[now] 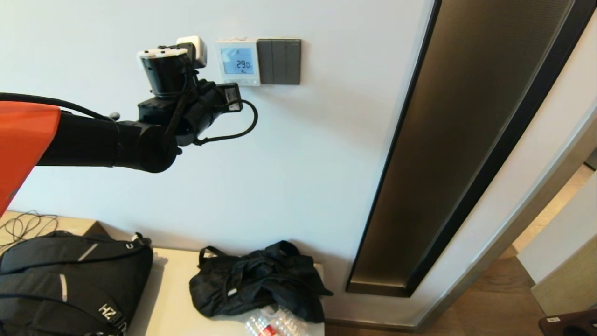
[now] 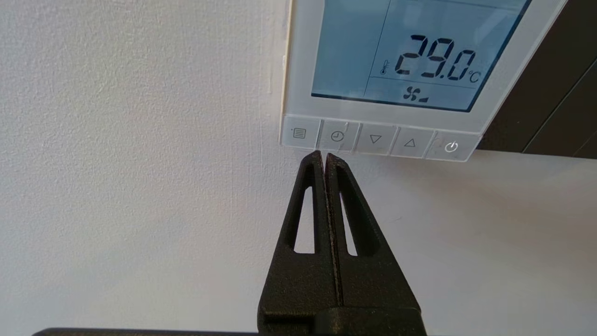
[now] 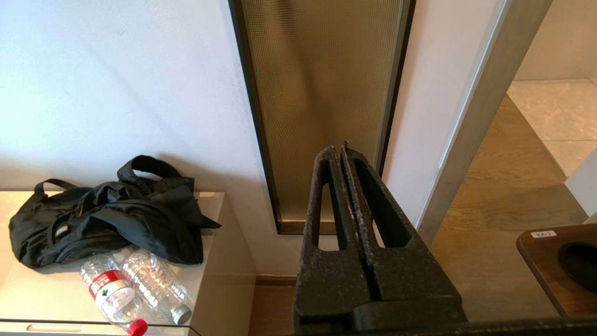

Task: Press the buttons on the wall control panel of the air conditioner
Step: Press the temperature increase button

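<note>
The white wall control panel [image 1: 237, 61] has a lit blue screen reading 29.0. In the left wrist view its screen [image 2: 410, 56] sits above a row of clear buttons: menu [image 2: 299, 133], clock [image 2: 337, 136], down arrow [image 2: 375, 139], up arrow [image 2: 409, 143] and power [image 2: 451, 147]. My left arm [image 1: 140, 140] is raised toward the wall. My left gripper [image 2: 324, 156] is shut and empty, with its tips just under the row's lower edge, between the menu and clock buttons. My right gripper [image 3: 339, 150] is shut and empty, held low and away from the panel.
A dark grey switch plate [image 1: 279, 61] adjoins the panel on the right, and a white part of my left arm shows to its left. Below, a cabinet top [image 1: 172, 298] holds a black backpack [image 1: 70, 280], a black bag [image 1: 261, 280] and plastic bottles [image 1: 273, 324]. A tall dark-framed glass panel [image 1: 466, 140] stands to the right.
</note>
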Robot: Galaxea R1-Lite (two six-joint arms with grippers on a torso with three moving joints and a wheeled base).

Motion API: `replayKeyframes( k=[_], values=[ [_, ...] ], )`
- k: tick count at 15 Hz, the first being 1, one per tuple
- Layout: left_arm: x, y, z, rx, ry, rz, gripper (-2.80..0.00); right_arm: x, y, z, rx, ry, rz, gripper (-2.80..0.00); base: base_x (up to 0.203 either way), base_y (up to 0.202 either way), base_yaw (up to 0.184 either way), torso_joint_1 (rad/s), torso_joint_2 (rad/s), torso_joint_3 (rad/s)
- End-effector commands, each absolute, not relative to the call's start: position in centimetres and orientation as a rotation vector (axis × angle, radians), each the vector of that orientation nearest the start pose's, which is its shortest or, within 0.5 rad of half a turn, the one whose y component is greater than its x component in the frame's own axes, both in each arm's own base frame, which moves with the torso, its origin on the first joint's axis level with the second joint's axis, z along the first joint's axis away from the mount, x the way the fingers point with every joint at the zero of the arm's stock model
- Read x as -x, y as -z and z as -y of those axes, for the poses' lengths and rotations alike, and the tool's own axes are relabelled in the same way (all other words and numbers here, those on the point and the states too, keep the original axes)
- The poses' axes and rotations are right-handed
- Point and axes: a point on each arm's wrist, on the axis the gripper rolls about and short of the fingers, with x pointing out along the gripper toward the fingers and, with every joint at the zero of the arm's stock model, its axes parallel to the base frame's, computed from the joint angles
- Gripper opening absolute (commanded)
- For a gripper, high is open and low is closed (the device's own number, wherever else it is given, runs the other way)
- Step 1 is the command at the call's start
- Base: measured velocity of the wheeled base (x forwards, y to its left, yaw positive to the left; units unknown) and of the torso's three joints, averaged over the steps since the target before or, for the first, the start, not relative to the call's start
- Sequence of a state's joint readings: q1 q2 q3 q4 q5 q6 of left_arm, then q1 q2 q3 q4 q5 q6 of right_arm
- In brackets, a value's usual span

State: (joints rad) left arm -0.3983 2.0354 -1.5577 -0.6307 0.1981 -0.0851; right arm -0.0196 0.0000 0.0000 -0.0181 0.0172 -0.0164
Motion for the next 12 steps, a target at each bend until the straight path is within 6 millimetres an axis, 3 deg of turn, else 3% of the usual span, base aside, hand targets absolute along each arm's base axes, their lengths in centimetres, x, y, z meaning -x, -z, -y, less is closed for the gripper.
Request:
replayKeyframes(
  k=[1,12],
  values=[
    [-39.56,-27.04,16.19,0.132,0.206,0.144,-2.8,2.27,-7.74,-0.08,0.017,0.003,0.017,-2.8,0.0,0.0,0.0,0.0,0.0,0.0],
    [-39.7,-27.14,16.75,0.136,0.218,0.151,-2.8,2.27,-7.74,-0.09,0.017,0.002,0.017,-2.8,0.0,0.0,0.0,0.0,0.0,0.0]
  ],
)
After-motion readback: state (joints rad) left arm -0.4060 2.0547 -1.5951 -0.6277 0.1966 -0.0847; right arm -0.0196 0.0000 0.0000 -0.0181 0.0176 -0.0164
